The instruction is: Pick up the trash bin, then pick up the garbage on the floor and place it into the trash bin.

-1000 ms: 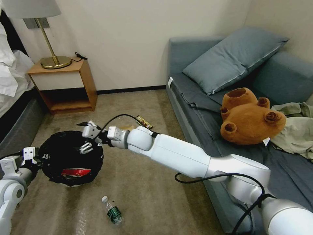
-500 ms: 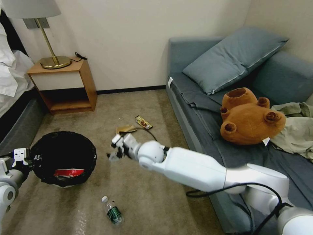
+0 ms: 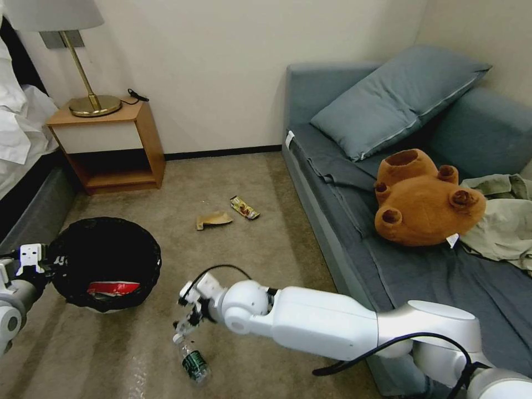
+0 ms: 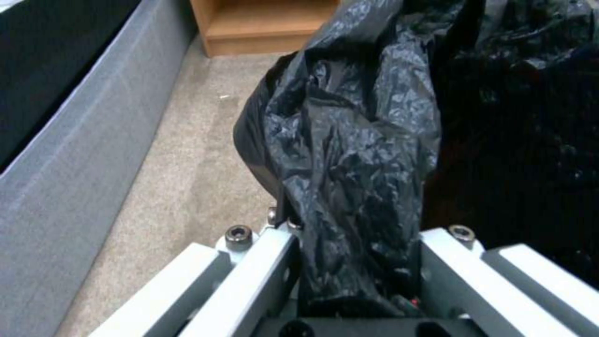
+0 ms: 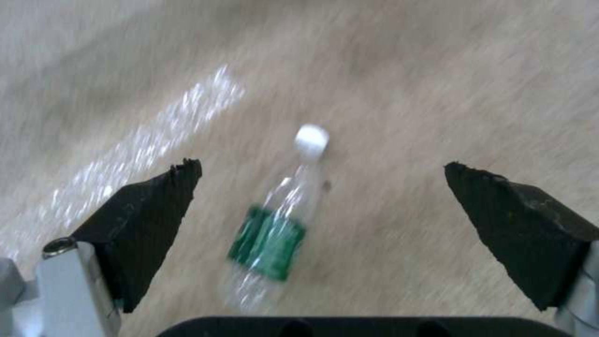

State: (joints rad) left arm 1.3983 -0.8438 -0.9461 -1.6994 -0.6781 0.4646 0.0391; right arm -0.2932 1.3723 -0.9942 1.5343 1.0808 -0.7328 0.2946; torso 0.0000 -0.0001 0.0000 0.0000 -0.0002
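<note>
The left gripper (image 3: 33,260) is clamped on the near-left rim of the trash bin (image 3: 105,263), its fingers (image 4: 262,262) closed over a fold of the black bag liner (image 4: 349,164). The bin is held up off the carpet (image 3: 249,266) near the bed base (image 3: 33,216), well apart from the sofa (image 3: 415,233). A red snack packet (image 3: 113,288) lies inside the bin.

The right gripper (image 3: 185,327) hangs above the carpet, directly over the cap end of the clear plastic bottle (image 3: 191,360). Its jaws stand wide apart, and in the right wrist view the bottle (image 5: 278,229) lies on its side between the two black pads (image 5: 149,220), touching neither.

The tan paper scrap (image 3: 212,220) and the candy wrapper (image 3: 244,208) lie near each other on the carpet, between the nightstand (image 3: 108,144) and the sofa.
</note>
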